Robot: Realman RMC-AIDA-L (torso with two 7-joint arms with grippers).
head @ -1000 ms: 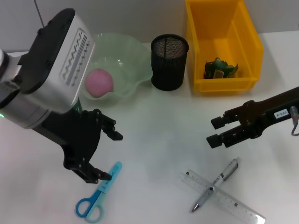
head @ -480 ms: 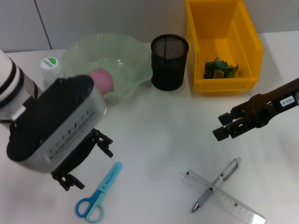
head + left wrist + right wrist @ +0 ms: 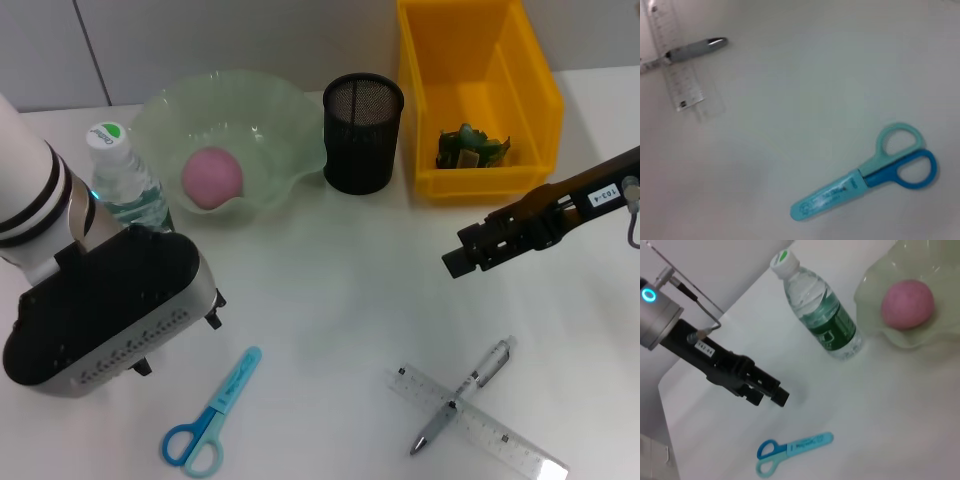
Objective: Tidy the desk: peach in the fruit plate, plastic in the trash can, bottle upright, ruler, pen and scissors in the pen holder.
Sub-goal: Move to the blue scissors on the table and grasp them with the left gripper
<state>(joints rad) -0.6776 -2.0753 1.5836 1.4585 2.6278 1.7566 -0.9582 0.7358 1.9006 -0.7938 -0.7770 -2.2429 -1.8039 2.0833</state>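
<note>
A water bottle [image 3: 125, 190] stands upright left of the green fruit plate [image 3: 290, 120], which holds the pink peach [image 3: 212, 177]. Blue scissors [image 3: 215, 410] lie at the front, just right of my left arm. My left gripper [image 3: 178, 342] is mostly hidden under its wrist; it shows in the right wrist view [image 3: 769, 396], open and empty, above the scissors [image 3: 790, 451]. A pen [image 3: 462, 393] lies across the clear ruler [image 3: 490, 430]. My right gripper [image 3: 457, 255] hovers open and empty in front of the yellow bin [image 3: 420, 120], which holds green plastic [image 3: 470, 145]. The black mesh pen holder [image 3: 362, 132] is empty.
The left wrist view shows the scissors [image 3: 865, 177], the ruler [image 3: 675, 60] and the pen [image 3: 695, 48] on the white desk. The bottle [image 3: 820, 315] and peach [image 3: 907, 304] show in the right wrist view. The pen holder stands between plate and bin.
My left arm has swung down and toward the front left, uncovering the upright bottle. My right gripper has turned and shifted slightly away from the pen, toward the bin.
</note>
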